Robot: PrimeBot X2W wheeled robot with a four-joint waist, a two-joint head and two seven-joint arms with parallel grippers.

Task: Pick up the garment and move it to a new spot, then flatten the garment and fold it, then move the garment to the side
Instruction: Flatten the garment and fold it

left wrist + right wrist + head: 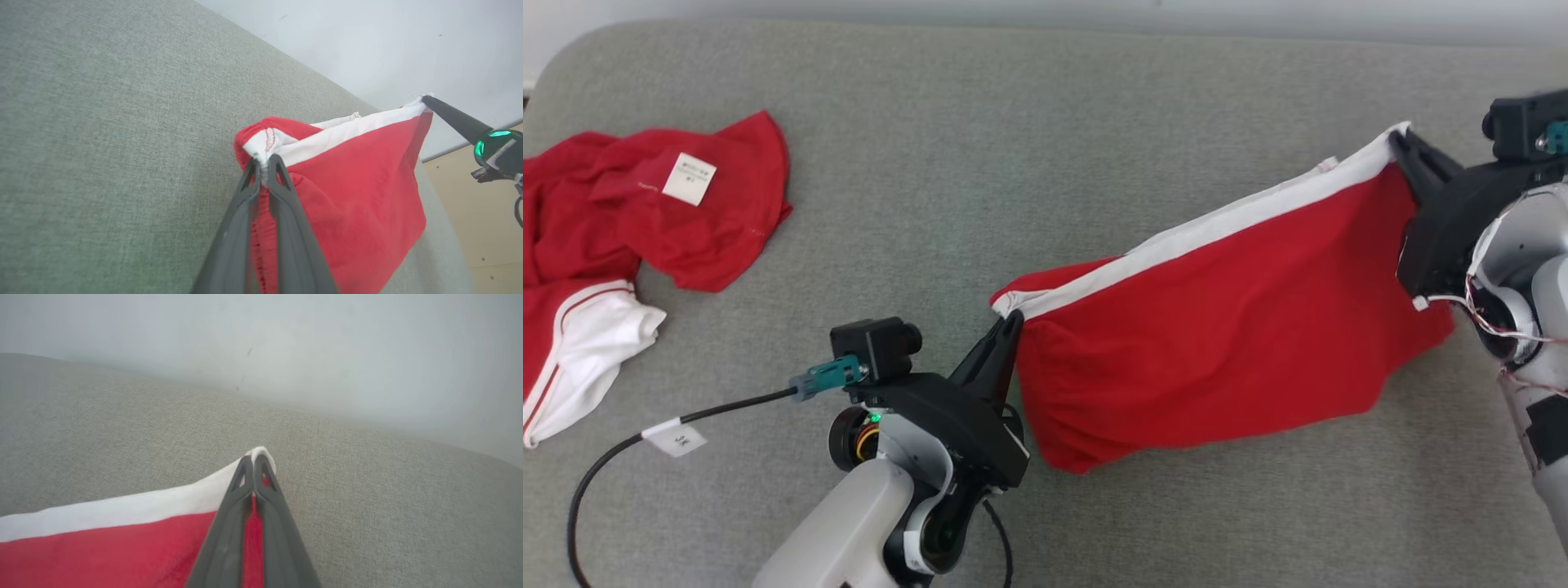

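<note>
Left pincer (1011, 318) nipped tight on the near-left end of the white stripe, right pincer (1398, 137) clamped on the far-right end, red garment (1217, 343) slung between them over the grey worktop (1045, 122). Best draw it taut and level, then lower both ends together.

A red garment (1217, 343) with a white band (1201, 233) along its upper edge hangs stretched over the right half of the grey upholstered surface (1045, 122). The left gripper (1010, 322) pinches one end of the band and the right gripper (1403, 143) the other. The band slants from mid-surface up toward the right edge, and the red cloth sags in soft folds below it.
</note>
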